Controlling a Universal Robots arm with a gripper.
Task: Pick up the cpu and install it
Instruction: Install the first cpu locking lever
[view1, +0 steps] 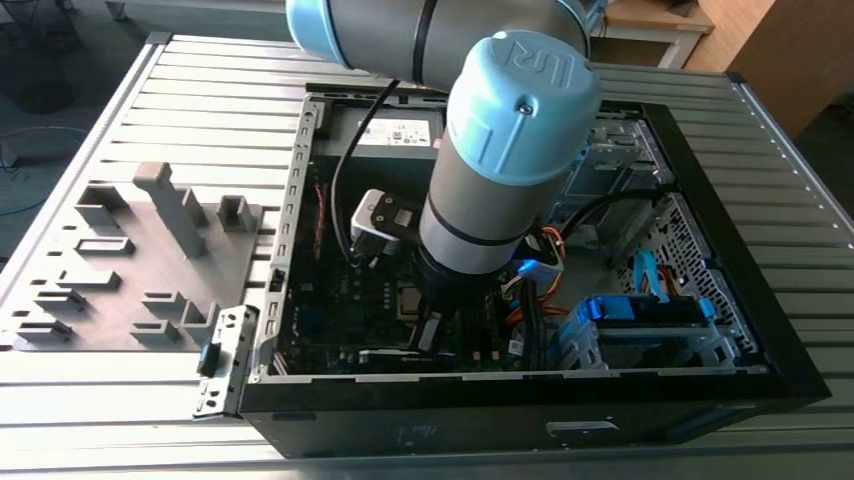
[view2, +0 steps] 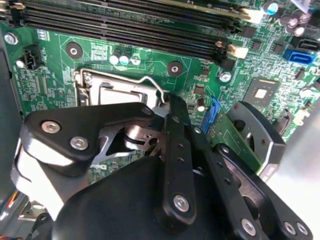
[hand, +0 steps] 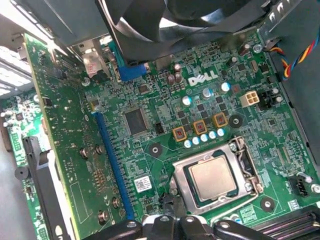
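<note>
Counter: everything is carried on a slatted metal counter (view1: 160, 90); a grey holder tray (view1: 134, 270) is laid on it toward the exterior view's left.
Computer case: the open computer case (view1: 400, 435) is laid on its side just beside the tray, with its inside turned up.
Arm: the arm (view1: 514, 150) is lowered into the case from above, over the middle of the board.
Board: the green board (hand: 165, 100) is fixed flat on the case floor; long memory slots (view2: 125, 30) are seen along one edge of it.
Fingers: the fingers (view2: 175, 150) are held low over the board. No cpu is seen in them, and they are closed.
Socket: the metal socket (hand: 182, 192) is found just beyond the fingers' ends. In the second wrist view a black tip is placed at the socket corner, by the bent wire lever (view2: 150, 82); contact there cannot be judged.
Cpu: the cpu (hand: 214, 178) is seen lying flat inside the socket, silver top up, and is judged to be already placed there.
Key relation: the cpu lies just ahead of the fingers, away from the memory slots, near but apart. As it is square, no long axis is offered.
</note>
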